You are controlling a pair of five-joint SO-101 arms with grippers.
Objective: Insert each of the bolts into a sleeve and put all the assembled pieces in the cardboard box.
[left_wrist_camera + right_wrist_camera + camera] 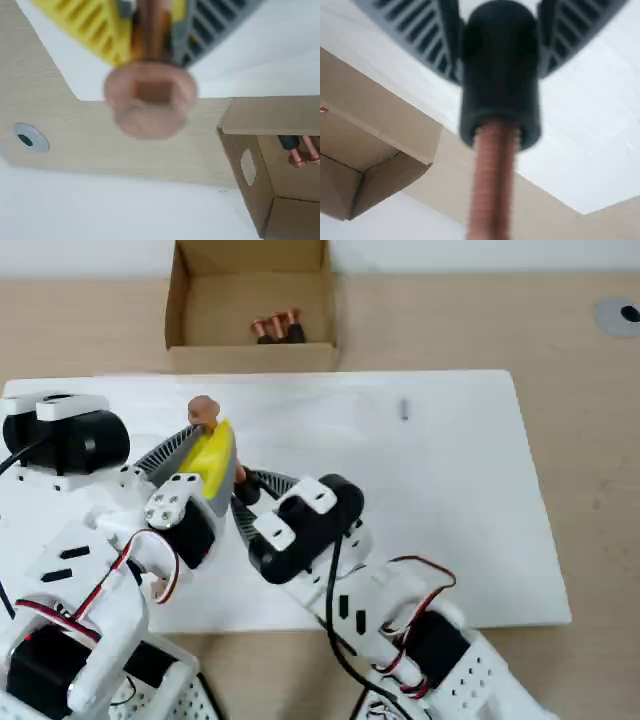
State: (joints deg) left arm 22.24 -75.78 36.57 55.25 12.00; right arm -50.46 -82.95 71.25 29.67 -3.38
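A copper bolt (150, 97) sits partly inside a black sleeve (500, 70); assembled pieces (278, 329) lie in the cardboard box (215, 308).

Light: bright, even, diffuse, from overhead.
Mat (460, 490): near-white with a faint sheen; washed pale in both wrist views.
Shadows: faint and soft-edged, on the mat's near part.
Box (178, 302): inner walls a shade darker than its floor.

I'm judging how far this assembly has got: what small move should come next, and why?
Probably push the bolt deeper into the sleeve. The left claw grips the bolt near its head, the right claw grips the sleeve, and a long stretch of thread shows bare outside it.
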